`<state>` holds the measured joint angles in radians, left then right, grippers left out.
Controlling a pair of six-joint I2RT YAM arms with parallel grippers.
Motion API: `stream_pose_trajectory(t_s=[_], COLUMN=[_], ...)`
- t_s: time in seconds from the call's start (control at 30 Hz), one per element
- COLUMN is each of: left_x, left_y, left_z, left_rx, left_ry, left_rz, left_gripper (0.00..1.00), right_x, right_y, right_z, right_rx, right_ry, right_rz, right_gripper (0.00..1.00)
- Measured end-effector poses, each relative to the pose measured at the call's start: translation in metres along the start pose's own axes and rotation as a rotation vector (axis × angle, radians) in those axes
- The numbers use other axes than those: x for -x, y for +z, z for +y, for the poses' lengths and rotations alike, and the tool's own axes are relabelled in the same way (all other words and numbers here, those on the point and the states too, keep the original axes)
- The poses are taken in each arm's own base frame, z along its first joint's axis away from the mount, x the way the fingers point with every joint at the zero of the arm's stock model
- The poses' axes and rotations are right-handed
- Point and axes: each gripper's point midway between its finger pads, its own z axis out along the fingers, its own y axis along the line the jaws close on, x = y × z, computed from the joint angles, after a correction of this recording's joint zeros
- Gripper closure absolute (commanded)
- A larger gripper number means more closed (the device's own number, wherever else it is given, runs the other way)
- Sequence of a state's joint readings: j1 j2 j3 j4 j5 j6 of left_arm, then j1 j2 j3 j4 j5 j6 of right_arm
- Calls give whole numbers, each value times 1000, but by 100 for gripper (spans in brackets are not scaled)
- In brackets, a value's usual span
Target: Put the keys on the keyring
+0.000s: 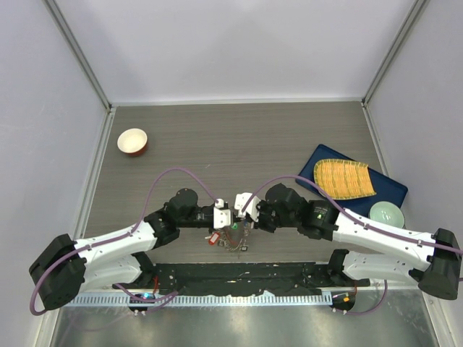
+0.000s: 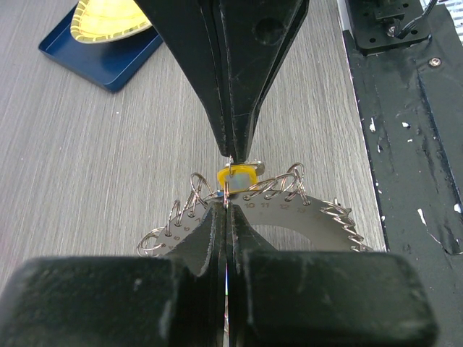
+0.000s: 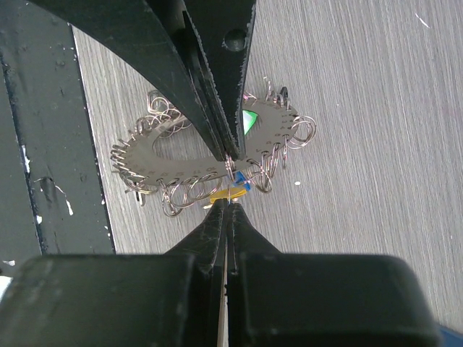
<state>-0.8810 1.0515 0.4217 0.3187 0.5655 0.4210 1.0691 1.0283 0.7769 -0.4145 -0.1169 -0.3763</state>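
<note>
Two robot arms, left arm (image 1: pixel 116 242) and right arm (image 1: pixel 376 235), each with one hand: left hand (image 2: pixel 226 210), right hand (image 3: pixel 230 206). One toothed keyring (image 3: pixel 137 155). Four tagged keys: yellow key (image 2: pixel 236 176), blue key (image 3: pixel 242 186), green key (image 3: pixel 249 121), red key (image 1: pixel 215 239). Two bowls: red-and-white bowl (image 1: pixel 132 141), pale green bowl (image 1: pixel 385 214). One blue tray (image 1: pixel 391 191), one yellow mat (image 1: pixel 343 178), one desk (image 1: pixel 231 137).

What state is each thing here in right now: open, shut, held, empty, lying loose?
keyring, held up off the desk, rim pinched.
yellow-tagged key, held against a rim loop.
left tool, shut on the keyring.
right tool, shut on the yellow-tagged key.
red-and-white bowl, upright, empty.
green bowl, upright, looks empty.
blue tray, carrying a yellow mat.
</note>
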Motion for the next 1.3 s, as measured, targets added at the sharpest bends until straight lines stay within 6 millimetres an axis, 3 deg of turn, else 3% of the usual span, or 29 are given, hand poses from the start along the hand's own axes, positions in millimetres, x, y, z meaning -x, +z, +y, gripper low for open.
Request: stream_pose_trajectory(t_s=[1.3], left_x=[2], left_y=[0], left_z=[-1], left_rx=[-4], left_ry=[-18], left_rz=[-7], left_gripper=[100], right_x=[1], right_y=[3], right_z=[-3], right_rx=[-6], right_ry=[-9], right_rz=[-3], right_gripper=[99])
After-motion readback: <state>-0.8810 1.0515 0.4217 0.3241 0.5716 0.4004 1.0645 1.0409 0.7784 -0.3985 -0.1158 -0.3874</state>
